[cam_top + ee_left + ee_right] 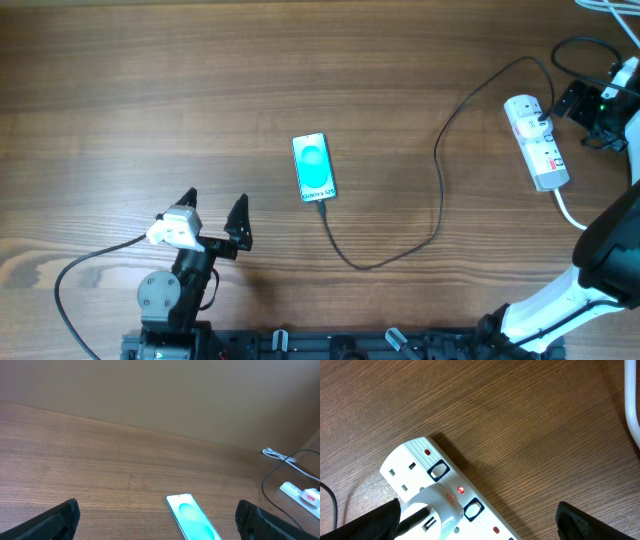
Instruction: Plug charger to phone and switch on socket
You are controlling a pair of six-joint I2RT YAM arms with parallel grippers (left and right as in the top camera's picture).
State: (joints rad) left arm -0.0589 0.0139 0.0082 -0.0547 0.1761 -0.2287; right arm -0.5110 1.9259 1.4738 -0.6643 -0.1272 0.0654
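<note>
Left fingers (238, 218) spread and empty, hovering high over counter (150, 100), well left of phone (313, 167) at mid-counter. Right fingers (592, 522) spread too, gripping nothing; arm (610, 240) stretched far right, poised above socket (535, 140). Charger (438, 165) looks seated in phone's near end and in socket; red lamp (461, 490) beside it glows. Judgement: both steps appear done, only withdrawal left.

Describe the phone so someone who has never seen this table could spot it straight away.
Start at the wooden table and look to its middle, between the left claw and the white power strip. The phone lies flat there, a thin black cable trailing from its near end. Nothing else has its glowing teal screen.
</note>
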